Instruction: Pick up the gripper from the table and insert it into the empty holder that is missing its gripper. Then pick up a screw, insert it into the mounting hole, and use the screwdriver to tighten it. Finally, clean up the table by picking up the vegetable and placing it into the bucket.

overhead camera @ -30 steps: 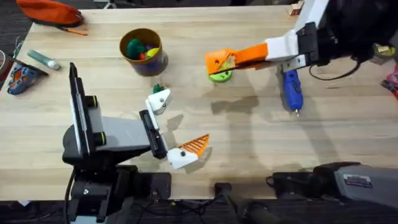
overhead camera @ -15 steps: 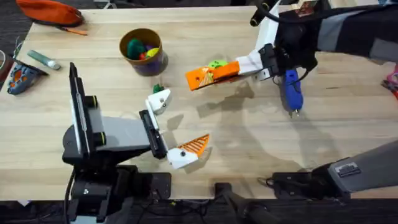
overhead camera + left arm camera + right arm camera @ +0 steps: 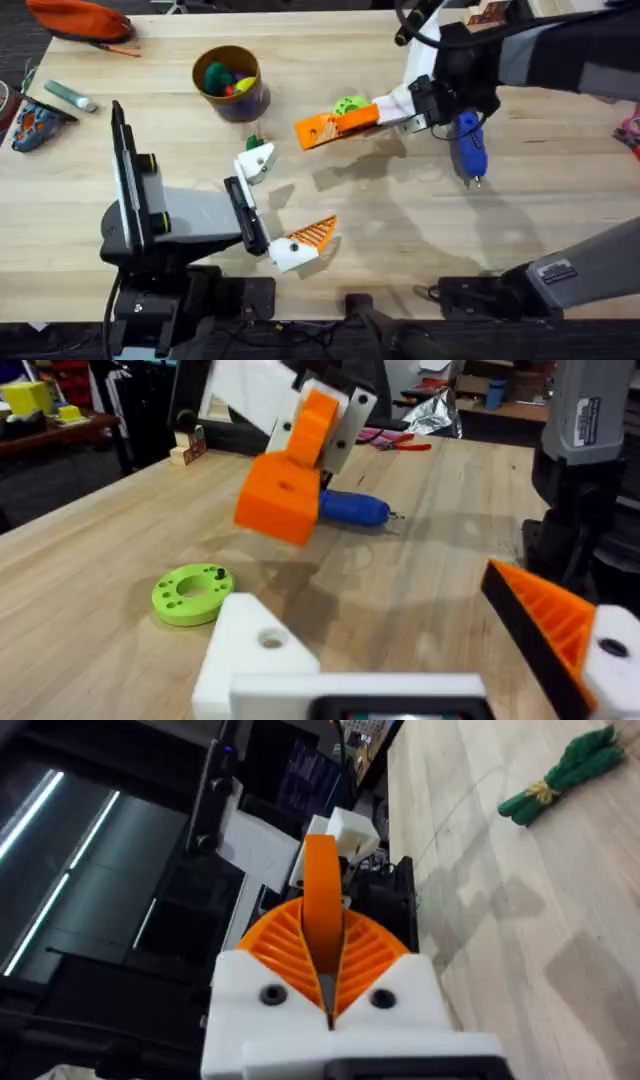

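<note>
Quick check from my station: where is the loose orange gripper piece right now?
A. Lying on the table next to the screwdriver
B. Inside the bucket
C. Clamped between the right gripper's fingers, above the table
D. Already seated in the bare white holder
C: the right gripper is shut on the orange gripper piece, carried above the table short of the bare holder.

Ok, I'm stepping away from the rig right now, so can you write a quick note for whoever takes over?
Right gripper: shut on the orange gripper piece, held above the table near the green disc.
Left gripper: open, holding nothing; its empty holder has no tip.
Screwdriver: on the table, untouched.
Vegetable: on the table near the holder, not in the bucket.
Done: piece picked up.
Left: insert it, add and tighten a screw, bin the vegetable.
</note>
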Action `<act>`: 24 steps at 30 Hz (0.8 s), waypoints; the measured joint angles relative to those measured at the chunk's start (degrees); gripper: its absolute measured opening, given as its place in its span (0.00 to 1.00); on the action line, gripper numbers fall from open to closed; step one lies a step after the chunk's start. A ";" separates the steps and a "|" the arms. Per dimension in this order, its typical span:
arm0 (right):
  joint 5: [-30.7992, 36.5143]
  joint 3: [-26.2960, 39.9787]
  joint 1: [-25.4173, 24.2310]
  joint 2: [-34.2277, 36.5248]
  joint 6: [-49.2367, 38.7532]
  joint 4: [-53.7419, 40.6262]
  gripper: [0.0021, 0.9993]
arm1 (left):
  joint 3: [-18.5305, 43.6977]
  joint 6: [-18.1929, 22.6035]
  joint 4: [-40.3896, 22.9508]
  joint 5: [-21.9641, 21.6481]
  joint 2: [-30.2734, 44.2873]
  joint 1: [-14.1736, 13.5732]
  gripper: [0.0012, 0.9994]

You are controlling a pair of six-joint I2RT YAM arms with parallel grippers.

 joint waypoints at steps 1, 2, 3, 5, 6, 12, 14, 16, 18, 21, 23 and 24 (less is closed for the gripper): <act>0.01 -0.01 0.19 0.50 0.11 0.00 0.00 | -0.01 -0.01 0.00 0.00 0.00 0.00 0.99; 0.04 -0.02 0.35 1.05 0.14 0.00 0.00 | -0.02 0.00 0.00 0.00 0.00 0.00 0.99; 0.07 -0.02 0.50 1.49 0.20 0.00 0.00 | -0.02 0.01 0.00 0.00 0.00 0.00 0.99; 0.38 -0.13 0.83 2.20 0.34 0.00 0.00 | -0.02 0.00 0.00 0.00 0.00 0.00 0.99; 0.78 -0.22 0.99 2.39 0.38 -0.01 0.00 | 0.00 0.00 0.00 0.00 0.00 0.00 0.99; 3.74 -0.37 2.87 2.43 2.31 -1.66 0.00 | 0.00 0.01 0.00 0.00 0.00 0.00 0.99; 2.62 -0.37 3.15 2.43 2.77 -1.74 0.00 | 0.00 0.00 0.00 0.00 0.00 0.00 0.99; 1.72 -0.37 3.29 2.43 3.16 -1.81 0.00 | -0.01 -0.01 0.00 0.00 0.00 0.00 0.99; 1.43 -0.37 3.35 2.43 3.42 -1.79 0.00 | 0.00 -0.01 0.00 0.00 0.00 0.00 0.99; 1.31 -0.37 3.71 2.43 4.19 -1.79 0.00 | -0.02 -0.02 0.00 0.00 0.00 0.00 0.99; 1.33 -0.37 3.92 2.43 4.78 -1.78 0.00 | 0.00 -0.02 0.00 0.00 0.00 0.00 0.99; 1.33 -0.39 4.03 2.43 4.91 -1.79 0.00 | 0.00 0.00 -0.01 0.00 0.01 0.00 0.99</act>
